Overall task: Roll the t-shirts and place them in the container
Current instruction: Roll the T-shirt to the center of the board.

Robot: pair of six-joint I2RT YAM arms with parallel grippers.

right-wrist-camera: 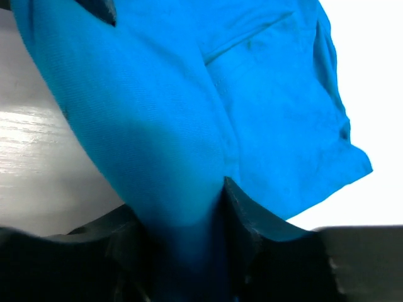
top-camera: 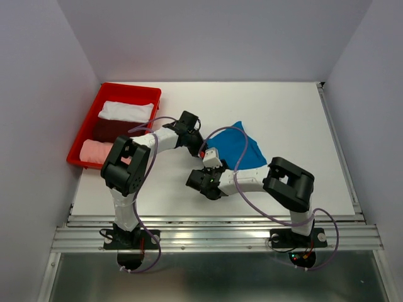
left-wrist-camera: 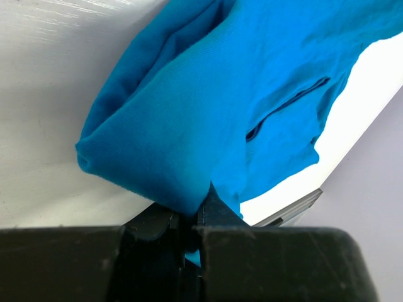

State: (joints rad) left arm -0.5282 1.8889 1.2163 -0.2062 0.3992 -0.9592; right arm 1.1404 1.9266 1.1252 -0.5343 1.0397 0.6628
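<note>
The bright blue t-shirt (top-camera: 242, 148) lies bunched on the white table, right of centre. My left gripper (top-camera: 200, 148) is shut on its left edge; in the left wrist view the blue cloth (left-wrist-camera: 208, 107) is pinched between the black fingers (left-wrist-camera: 217, 207). My right gripper (top-camera: 214, 165) is closing on the shirt's near left edge; in the right wrist view the cloth (right-wrist-camera: 189, 126) runs down between the fingers (right-wrist-camera: 252, 211). Both grippers sit close together at the shirt's left side. White (top-camera: 127, 111), dark red (top-camera: 112, 129) and pink (top-camera: 96, 151) t-shirts lie in the red tray.
A red tray (top-camera: 134, 89) stands at the table's left side, close to the left arm. Grey walls enclose the table on three sides. A metal rail (top-camera: 214, 236) runs along the near edge.
</note>
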